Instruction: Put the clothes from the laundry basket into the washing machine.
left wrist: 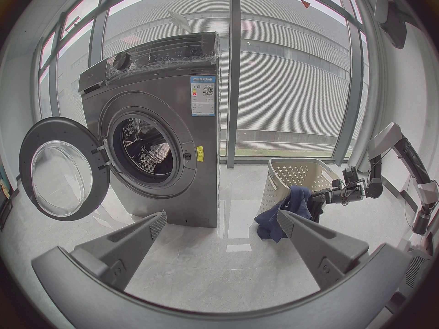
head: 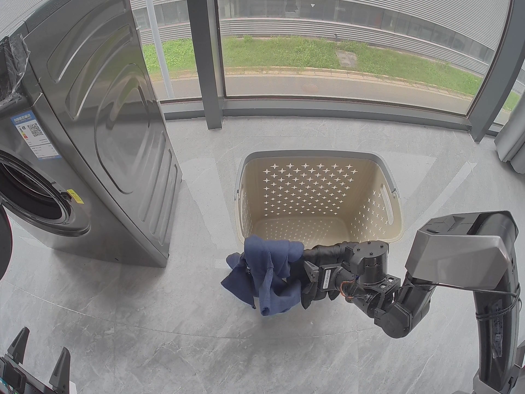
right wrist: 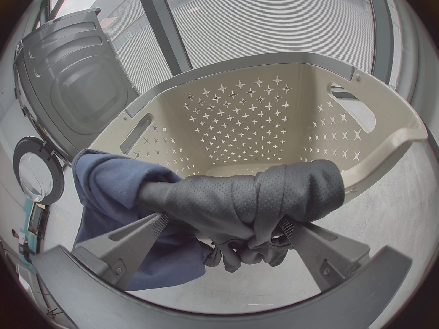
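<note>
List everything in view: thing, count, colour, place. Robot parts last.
washing machine: 1, grey, on the floor to the robot's left
door: 1, dark ring with clear glass, swung open on the machine's front
laundry basket: 1, cream with a grey rim, on the floor ahead
blue garment: 1, blue, hanging at the basket's near rim
dark grey garment: 1, dark grey, bunched beside the blue one
floor: 1, pale grey, glossy
windows: several panes in grey frames, behind the basket
right gripper: 1, grey, at the bunched clothes
left gripper: 1, grey, low on the left, jaws open and empty
</note>
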Robot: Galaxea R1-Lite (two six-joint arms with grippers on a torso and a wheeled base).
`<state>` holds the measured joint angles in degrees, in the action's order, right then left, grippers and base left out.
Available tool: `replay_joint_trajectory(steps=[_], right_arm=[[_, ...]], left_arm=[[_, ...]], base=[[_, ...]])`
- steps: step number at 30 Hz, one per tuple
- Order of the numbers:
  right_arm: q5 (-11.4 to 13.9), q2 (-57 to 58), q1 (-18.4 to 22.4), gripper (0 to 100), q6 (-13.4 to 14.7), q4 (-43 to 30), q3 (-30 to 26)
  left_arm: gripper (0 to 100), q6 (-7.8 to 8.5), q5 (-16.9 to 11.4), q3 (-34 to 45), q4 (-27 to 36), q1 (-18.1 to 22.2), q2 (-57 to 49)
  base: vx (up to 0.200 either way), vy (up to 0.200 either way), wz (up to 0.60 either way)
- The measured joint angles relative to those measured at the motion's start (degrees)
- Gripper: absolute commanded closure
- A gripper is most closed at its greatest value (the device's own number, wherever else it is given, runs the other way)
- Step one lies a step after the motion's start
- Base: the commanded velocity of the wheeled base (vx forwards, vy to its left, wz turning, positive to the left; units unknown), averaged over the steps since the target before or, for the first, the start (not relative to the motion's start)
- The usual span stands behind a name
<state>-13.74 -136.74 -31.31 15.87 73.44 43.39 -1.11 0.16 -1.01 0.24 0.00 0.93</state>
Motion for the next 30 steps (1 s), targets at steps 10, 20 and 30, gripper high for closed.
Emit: replay_joint_trajectory(steps=[10,20,30], right_arm=[[0.85,-0.85,0.72,100,0.24,0.38,0.84],[1.05,-1.22,0.24,100,0.66,2.07,0.41],[1.37,1.9,-0.46,100,1.43,3.96,-4.94]], left_arm=[[0,0.0,0.0,0.0,0.0,0.0,0.0],[0,-0.11,0.0,0.0,0.02,0.0,0.0],[0,-0.12,0.0,0.0,0.02,0.0,0.0]], base=[[0.0,0.0,0.0],[0.0,0.0,0.0],[0.0,0.0,0.0]])
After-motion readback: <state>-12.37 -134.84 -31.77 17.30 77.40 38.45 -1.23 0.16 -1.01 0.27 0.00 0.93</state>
